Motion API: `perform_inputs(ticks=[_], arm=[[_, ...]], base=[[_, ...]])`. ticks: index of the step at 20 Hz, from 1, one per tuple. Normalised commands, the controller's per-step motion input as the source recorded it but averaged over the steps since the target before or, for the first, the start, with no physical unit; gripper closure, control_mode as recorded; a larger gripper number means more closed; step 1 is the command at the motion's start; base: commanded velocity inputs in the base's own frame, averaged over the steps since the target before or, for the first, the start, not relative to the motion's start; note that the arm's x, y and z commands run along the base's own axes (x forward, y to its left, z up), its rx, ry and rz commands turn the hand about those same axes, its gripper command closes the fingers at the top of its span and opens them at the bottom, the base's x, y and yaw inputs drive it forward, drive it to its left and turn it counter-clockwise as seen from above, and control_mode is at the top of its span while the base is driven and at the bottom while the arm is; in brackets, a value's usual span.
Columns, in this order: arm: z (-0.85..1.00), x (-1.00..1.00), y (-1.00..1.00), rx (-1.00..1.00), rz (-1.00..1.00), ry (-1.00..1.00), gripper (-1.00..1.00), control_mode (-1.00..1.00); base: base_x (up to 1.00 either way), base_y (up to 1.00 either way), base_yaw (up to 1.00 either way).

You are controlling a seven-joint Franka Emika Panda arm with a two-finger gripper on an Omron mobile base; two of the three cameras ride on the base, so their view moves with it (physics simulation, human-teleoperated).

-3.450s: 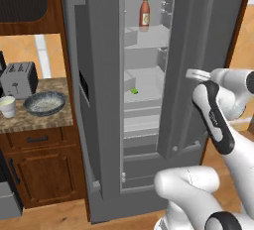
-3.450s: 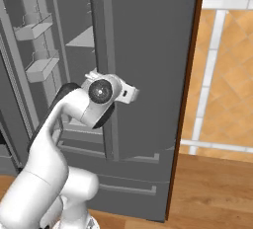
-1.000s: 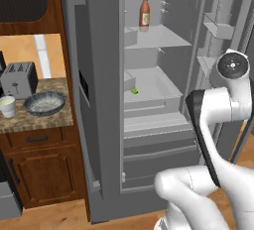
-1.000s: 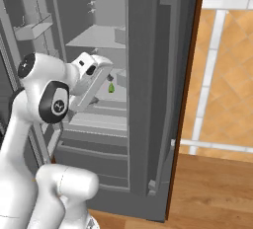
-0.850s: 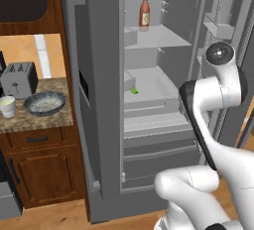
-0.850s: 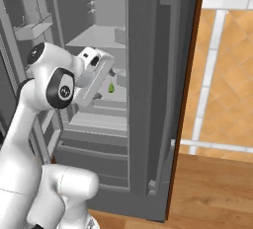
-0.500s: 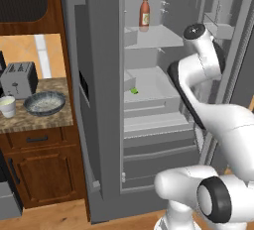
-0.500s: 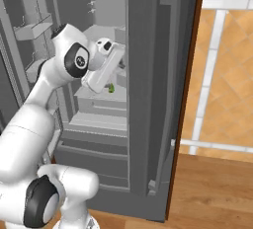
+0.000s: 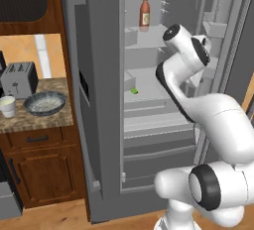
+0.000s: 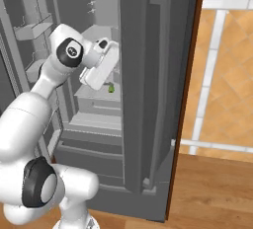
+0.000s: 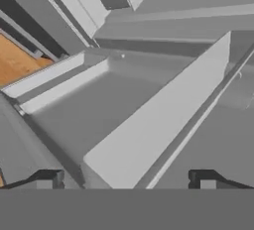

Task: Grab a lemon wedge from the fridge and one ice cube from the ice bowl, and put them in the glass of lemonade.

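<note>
Counting items: one fridge [image 9: 99, 100] with its right door swung open, one lemon wedge [image 9: 134, 90] on the middle shelf, one red-brown bottle [image 9: 145, 13] on the top shelf at 12 o'clock from the wedge, one ice bowl [image 9: 45, 103], one glass of lemonade [image 9: 7, 106] at 9 o'clock just beside the bowl, one toaster [image 9: 19, 79] behind them on the counter [image 9: 34, 120]. Gripper [image 11: 127, 178] jaws spread wide, empty, aimed into fridge shelving. Versus half a second ago, arm has swung further left into the fridge opening; wedge, bowl, glass unchanged.
</note>
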Motion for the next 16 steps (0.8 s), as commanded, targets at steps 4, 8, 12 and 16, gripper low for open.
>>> perform_inputs(ticks=[4, 8, 12, 16], arm=[[-0.08, -0.45, -1.0, 0.05, -0.1, -0.01, -1.0, -1.0], [-0.02, -0.66, -1.0, 0.17, -0.02, -0.1, -1.0, -1.0], [-0.01, -0.69, -1.0, 0.23, 0.0, -0.16, -1.0, -1.0], [0.0, -0.68, -1.0, 0.22, -0.01, -0.13, -1.0, -1.0]], base=[[0.0, 0.0, 0.0], [0.0, 0.0, 0.0], [0.0, 0.0, 0.0], [0.0, 0.0, 0.0]])
